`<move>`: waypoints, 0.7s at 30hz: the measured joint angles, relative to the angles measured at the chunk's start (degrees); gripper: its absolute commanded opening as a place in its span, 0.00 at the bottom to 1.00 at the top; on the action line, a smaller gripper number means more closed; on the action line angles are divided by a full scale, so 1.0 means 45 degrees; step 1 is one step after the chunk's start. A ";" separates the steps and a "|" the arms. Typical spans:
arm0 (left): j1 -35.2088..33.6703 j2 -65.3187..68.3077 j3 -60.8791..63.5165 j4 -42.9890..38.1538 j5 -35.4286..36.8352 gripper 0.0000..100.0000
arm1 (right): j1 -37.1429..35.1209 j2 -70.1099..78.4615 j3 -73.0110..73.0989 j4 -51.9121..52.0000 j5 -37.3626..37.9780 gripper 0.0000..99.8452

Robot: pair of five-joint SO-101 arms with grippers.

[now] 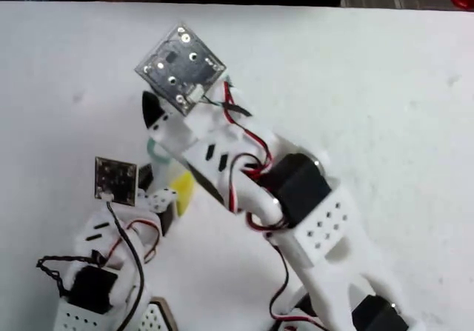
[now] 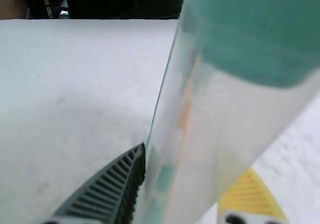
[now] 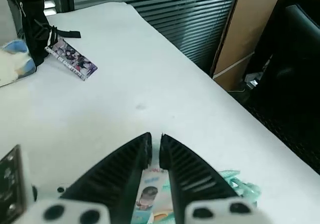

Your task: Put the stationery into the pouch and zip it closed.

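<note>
Translucent plastic pouch with a teal top (image 2: 240, 83) fills my left hand (image 2: 195, 160), pinched between its black and yellow fingers. My right hand (image 3: 155, 141) hangs over the white counter (image 3: 150, 83), fingers all but closed on the pouch's teal top edge, the pouch's printed face just beneath its tips.

High view steeply down on white table (image 1: 385, 72), wrist views low across same tabletop, left one nearly touching pouch (image 2: 235, 114).

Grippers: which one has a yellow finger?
The left gripper: one yellow finger, one dark, pouch between them. The right gripper has two dark fingers.
</note>
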 measured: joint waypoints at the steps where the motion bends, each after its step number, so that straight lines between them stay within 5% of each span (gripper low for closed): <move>1: 0.0020 0.0000 0.0000 0.0000 0.0000 0.24 | 0.0000 -0.0059 -0.0078 0.0215 0.0020 0.02; 21: -0.0039 0.0000 0.0000 0.0000 0.0000 0.24 | 0.0137 -0.1856 -0.0352 0.2540 0.0059 0.02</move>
